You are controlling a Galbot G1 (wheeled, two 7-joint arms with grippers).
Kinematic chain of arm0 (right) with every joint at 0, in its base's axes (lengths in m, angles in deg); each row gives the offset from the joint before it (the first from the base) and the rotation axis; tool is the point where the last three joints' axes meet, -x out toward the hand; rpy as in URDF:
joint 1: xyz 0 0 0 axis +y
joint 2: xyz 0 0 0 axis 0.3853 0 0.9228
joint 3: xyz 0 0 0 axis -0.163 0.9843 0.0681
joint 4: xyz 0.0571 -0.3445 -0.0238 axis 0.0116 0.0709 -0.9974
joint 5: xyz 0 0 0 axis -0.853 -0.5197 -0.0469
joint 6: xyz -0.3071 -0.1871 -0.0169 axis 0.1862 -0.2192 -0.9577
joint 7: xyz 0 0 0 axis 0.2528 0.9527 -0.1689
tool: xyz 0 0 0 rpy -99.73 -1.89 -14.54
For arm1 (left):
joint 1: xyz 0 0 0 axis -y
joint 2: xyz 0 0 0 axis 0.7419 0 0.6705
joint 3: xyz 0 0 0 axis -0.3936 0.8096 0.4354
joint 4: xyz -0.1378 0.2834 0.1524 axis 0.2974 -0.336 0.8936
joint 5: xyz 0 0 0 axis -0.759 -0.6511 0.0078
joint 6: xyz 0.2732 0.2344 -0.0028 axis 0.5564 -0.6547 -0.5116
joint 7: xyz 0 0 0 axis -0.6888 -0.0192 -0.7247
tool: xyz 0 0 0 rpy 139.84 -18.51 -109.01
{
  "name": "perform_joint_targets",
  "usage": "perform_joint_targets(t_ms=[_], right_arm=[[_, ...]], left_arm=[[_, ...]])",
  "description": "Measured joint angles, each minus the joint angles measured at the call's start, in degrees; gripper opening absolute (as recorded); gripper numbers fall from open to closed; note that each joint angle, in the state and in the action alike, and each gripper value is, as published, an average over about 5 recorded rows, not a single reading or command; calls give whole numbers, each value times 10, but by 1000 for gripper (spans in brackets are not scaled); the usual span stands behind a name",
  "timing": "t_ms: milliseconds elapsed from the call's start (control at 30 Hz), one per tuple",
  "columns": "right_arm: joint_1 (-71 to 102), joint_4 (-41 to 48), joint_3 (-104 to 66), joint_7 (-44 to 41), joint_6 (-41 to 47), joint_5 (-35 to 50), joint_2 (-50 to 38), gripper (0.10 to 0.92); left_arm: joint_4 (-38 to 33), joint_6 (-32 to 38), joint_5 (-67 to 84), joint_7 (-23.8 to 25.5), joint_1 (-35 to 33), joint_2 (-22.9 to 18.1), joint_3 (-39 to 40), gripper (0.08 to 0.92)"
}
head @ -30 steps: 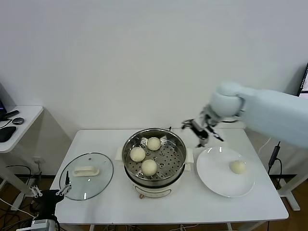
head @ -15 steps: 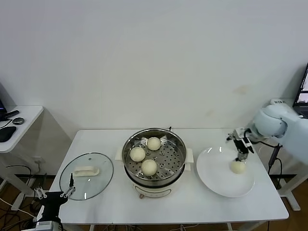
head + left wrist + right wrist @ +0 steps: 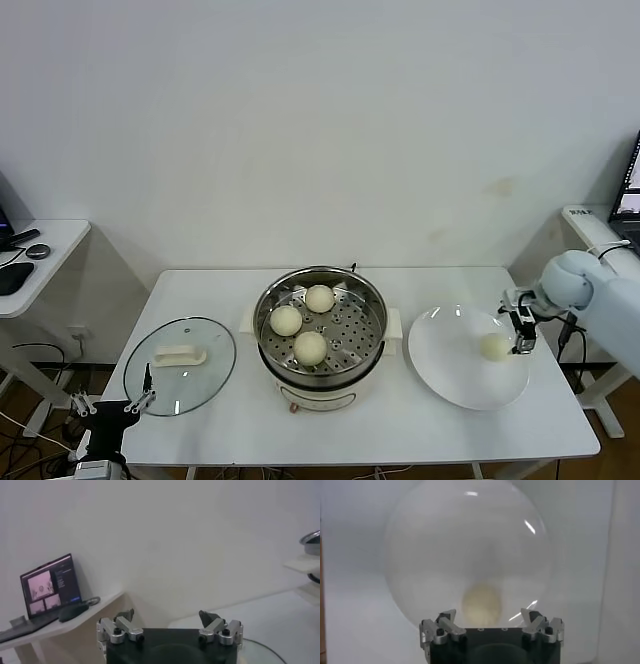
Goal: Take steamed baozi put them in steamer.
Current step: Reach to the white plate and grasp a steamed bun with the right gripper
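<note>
Three steamed baozi [image 3: 309,347] already in the steamer [image 3: 321,285], resting apart on the tray with holes. One last bun [image 3: 494,346] alone on the white plate [image 3: 450,370], on the side far from the steamer, near the plate's rim. Plate just beside the steamer on the white table [image 3: 400,430]. Glass lid [image 3: 180,378] flat on the table on the other side of the steamer.

Right gripper [image 3: 521,325] over the plate's far edge, still higher than the last bun, fingers spread wide, nothing between them. In the right wrist view, same gripper [image 3: 491,622] aimed at the bun [image 3: 481,604], bun straight ahead between the two fingertips [image 3: 447,617] but not yet touched. Left gripper [image 3: 110,405] parked well above table height off the table's front corner near the lid, also spread wide and empty [image 3: 170,624].

Probably soft and light, like a little pillow. Easy to squash or dent, so a gentle squeeze seems best. Smooth skin, maybe a bit slippery or sticky; hard to tell. Likely to roll if bumped from the side.

Best place to hold: across the middle, at the widest part, one finger on each side.

Round all over, so no real long side and no clear front. Flat part presumably down on the plate, dome up. Any angle of grip as good as another.
</note>
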Motion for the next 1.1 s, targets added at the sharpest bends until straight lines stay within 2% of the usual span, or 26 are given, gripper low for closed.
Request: perform_joint_targets(t_ms=[300, 400, 600, 867, 1100], right_arm=[[37, 65, -43, 7, -11, -36, 45, 821], [47, 82, -53, 8, -11, -45, 57, 793], [58, 100, -64, 7, -8, -57, 77, 686], [58, 105, -67, 6, 5, -60, 83, 500], [31, 78, -39, 5, 27, -34, 68, 449]], left_arm=[[3, 1, 0, -1, 1, -1, -1, 823], [3, 0, 0, -1, 0, -1, -3, 823], [2, 1, 1, -2, -2, -1, -5, 823], [0, 2, 2, -3, -3, -3, -6, 823], [-2, 2, 2, -3, -2, -1, -4, 823]])
